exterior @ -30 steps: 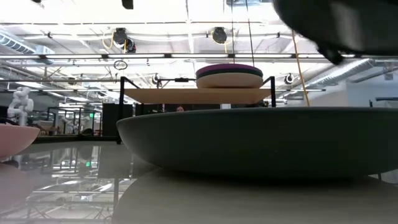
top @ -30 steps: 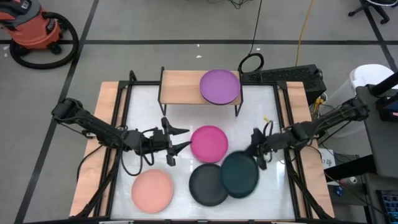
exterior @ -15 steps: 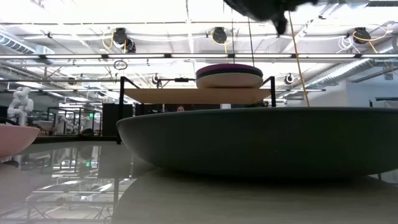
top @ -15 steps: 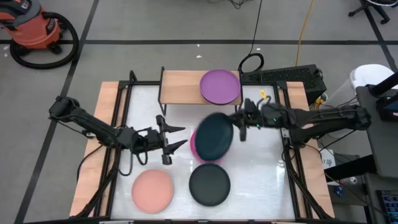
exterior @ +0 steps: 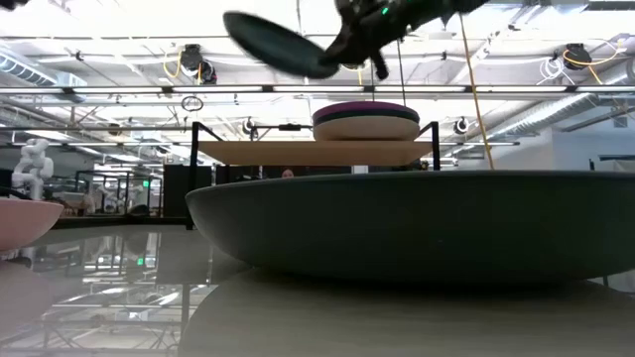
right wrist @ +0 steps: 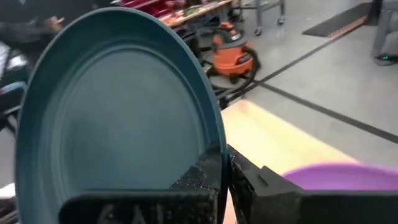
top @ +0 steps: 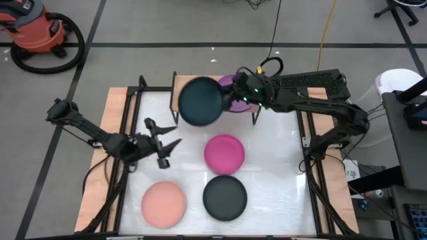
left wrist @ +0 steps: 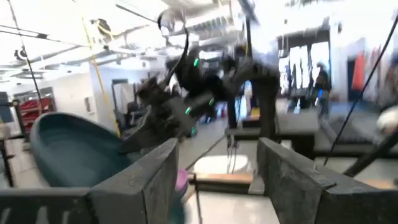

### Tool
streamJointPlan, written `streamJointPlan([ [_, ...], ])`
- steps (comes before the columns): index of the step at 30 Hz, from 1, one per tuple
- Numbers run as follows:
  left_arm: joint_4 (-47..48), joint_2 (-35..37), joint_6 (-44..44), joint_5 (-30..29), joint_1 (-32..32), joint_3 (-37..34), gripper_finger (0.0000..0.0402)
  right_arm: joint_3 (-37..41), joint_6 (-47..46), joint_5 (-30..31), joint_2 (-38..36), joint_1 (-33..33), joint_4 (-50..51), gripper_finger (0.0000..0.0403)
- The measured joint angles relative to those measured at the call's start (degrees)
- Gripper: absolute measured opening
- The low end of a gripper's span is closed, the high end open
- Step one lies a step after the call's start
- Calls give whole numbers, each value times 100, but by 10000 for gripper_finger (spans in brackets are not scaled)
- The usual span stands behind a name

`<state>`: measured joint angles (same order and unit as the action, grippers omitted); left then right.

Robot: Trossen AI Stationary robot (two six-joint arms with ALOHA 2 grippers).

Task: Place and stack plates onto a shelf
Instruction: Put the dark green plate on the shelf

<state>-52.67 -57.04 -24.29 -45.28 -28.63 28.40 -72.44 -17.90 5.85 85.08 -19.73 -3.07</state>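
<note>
My right gripper (top: 235, 95) is shut on a dark teal plate (top: 202, 101) and holds it in the air over the left half of the shelf (top: 190, 87), a wooden top on black legs. A stack topped by a purple plate (top: 241, 100) sits on the shelf's right half. In the low view the teal plate (exterior: 278, 45) floats above the shelf top (exterior: 298, 152) and the stack (exterior: 365, 121). My left gripper (top: 167, 148) is open over the table's left half, touching nothing. Magenta (top: 224, 153), dark grey (top: 225, 197) and salmon (top: 163, 204) plates lie flat on the table. My right gripper pinches the teal plate's rim (right wrist: 212, 146) on the side toward the table's right, one finger on its upper face and one beneath. The fingers reach in roughly level from the right. The plate is lifted clear and tilted, its free edge (exterior: 238, 25) higher.
The white table has wooden side rails (top: 117, 133) and black frame bars. A cable loop (top: 269, 67) lies behind the shelf. The dark grey plate (exterior: 417, 223) fills the low view's foreground. Bare table shows between the shelf and the magenta plate.
My right gripper has carried the teal plate from the table's near right, beside the dark grey plate, up and toward the far left, ending above the shelf's left half. The plate is lifted clear and tilted. My left gripper has drawn back toward the table's left edge, staying open.
</note>
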Motion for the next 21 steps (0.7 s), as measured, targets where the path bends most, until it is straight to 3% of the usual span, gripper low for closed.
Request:
streamJointPlan([
  [4,-1148,377,70,131,2,-776,223,-117,-240,-57,567,-428,-928,0],
  [8,-1830,525,87,172,44,-1201,223,-119,-776,-607,1131,-850,-1965,0],
  [13,-1929,533,84,287,53,-1205,223,-117,-1409,-915,1765,-1204,-2218,0],
  [21,-1984,534,72,711,244,-1178,223,-126,-1058,-917,2141,-1411,-2335,11],
])
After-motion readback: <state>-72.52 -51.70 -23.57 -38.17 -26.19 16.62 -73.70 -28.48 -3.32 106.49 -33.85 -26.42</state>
